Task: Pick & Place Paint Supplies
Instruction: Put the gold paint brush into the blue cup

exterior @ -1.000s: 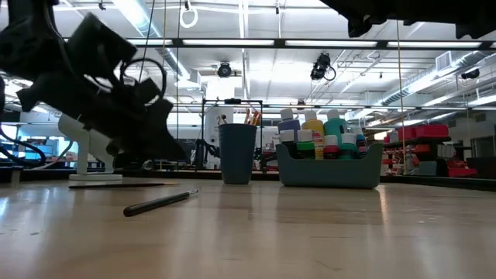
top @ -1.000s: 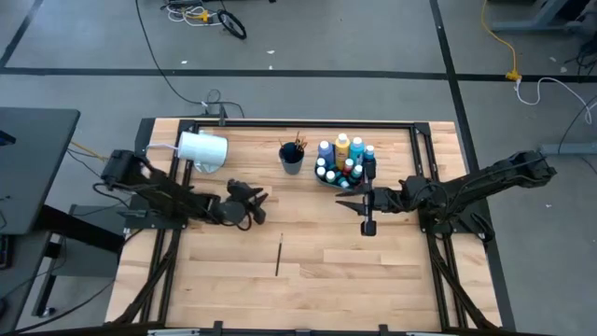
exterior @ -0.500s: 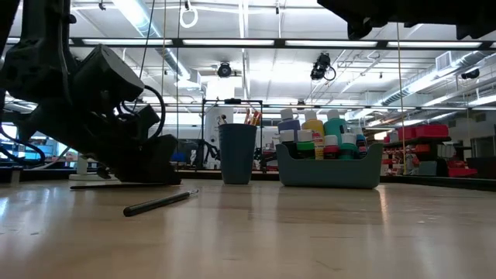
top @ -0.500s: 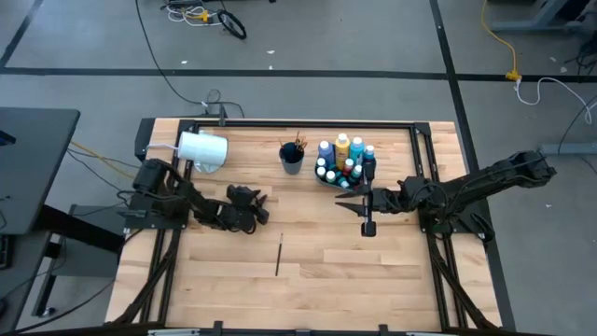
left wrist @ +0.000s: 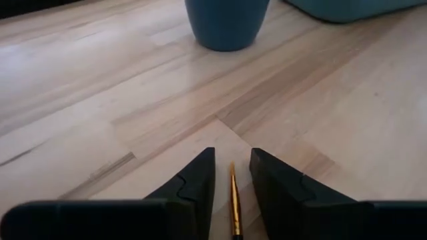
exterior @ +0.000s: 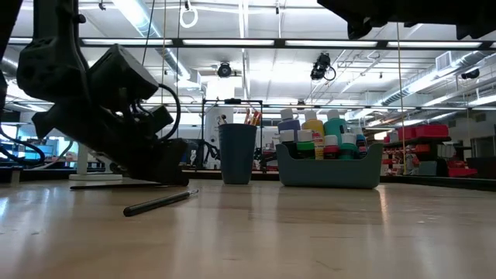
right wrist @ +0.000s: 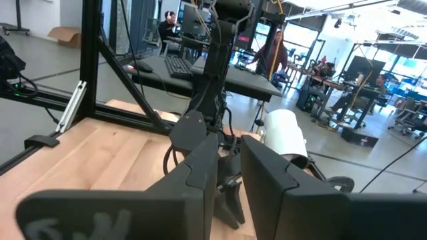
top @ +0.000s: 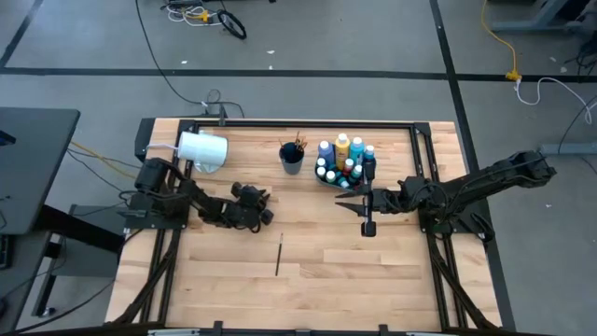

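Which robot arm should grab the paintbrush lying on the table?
The left pincer. It hangs low just beside the paintbrush, fingers slightly apart. The right pincer waits farther off, near the bottle tray.

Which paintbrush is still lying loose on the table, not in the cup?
The dark paintbrush lying flat on the bare wood, near the left gripper. The other brushes stand upright in the dark blue cup beside the bottle tray.
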### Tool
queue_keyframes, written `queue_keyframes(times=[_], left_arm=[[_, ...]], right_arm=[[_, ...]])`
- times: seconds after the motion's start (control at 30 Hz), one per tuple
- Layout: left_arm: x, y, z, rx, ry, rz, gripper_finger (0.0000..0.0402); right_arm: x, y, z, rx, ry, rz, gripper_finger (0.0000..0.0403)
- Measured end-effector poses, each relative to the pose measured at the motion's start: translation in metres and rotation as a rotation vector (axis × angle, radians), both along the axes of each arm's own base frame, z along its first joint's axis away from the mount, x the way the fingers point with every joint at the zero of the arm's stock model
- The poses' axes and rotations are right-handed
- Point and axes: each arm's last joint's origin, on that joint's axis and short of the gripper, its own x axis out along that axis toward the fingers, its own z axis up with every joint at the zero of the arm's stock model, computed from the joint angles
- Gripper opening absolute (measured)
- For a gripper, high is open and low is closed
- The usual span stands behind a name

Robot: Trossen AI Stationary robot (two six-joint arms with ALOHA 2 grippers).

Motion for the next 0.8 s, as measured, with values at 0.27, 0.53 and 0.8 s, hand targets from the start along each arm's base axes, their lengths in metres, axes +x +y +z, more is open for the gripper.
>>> queue_keyframes(times=[0.27, 0.53, 0.8], left_arm=[[-0.005, 0.002, -0.005, -0.034, 0.032, 0.057, 0.0086], [-0.006, 0.003, -0.005, -0.032, -0.003, 0.096, 0.001], [0.005, -0.004, 0.01, 0.032, -0.18, 0.08, 0.0004]], right_arm=[[0.0, 0.0, 0.0, 0.0, 0.001, 0.0, 0.0071], [0.0, 0.0, -0.001, -0.003, 0.007, 0.016, 0.0071], [0.0, 0.001, -0.001, -0.003, 0.008, 0.017, 0.0071]])
